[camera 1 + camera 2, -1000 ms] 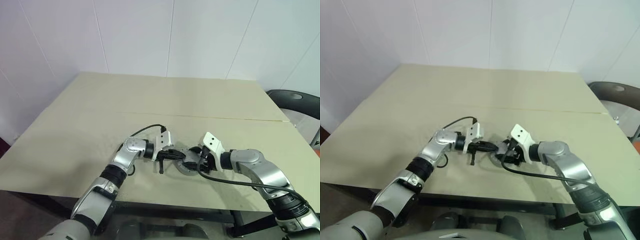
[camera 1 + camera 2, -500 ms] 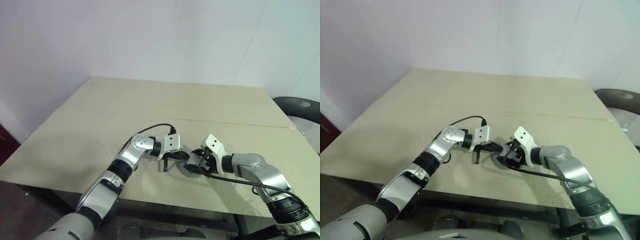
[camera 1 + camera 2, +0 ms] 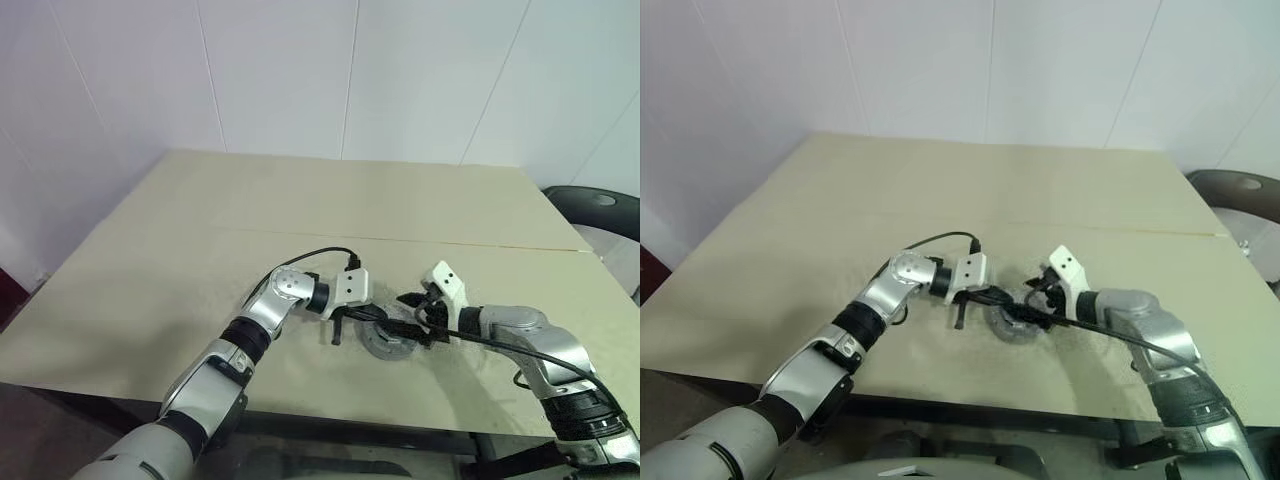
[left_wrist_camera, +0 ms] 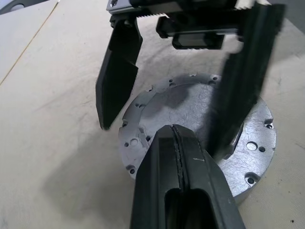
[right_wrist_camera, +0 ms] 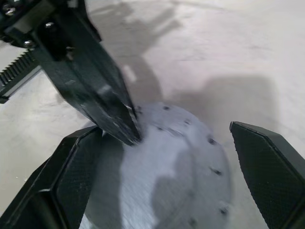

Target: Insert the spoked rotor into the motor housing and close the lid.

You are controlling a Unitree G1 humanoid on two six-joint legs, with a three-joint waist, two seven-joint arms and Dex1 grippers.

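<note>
Now I see my left gripper (image 4: pixel 178 143) clenched, tips resting on the motor housing (image 4: pixel 200 143); my right gripper (image 5: pixel 162 162), at its 3 o'clock, is spread wide astride it.

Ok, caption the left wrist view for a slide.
Shut left gripper over the closed housing, open right gripper straddling it.

A round silver-grey metal motor housing (image 4: pixel 200 138), its flat face dotted with small dark holes near the rim, sits on the pale beige, unpatterned table (image 3: pixel 300 210). The left gripper (image 4: pixel 183 157) has matte black fingers on a white bracket; the right gripper (image 5: pixel 157 176) has black fingers with finely textured pads. Both arms are silver with black cables. The far wall (image 3: pixel 300 70) is plain white panelling.
</note>
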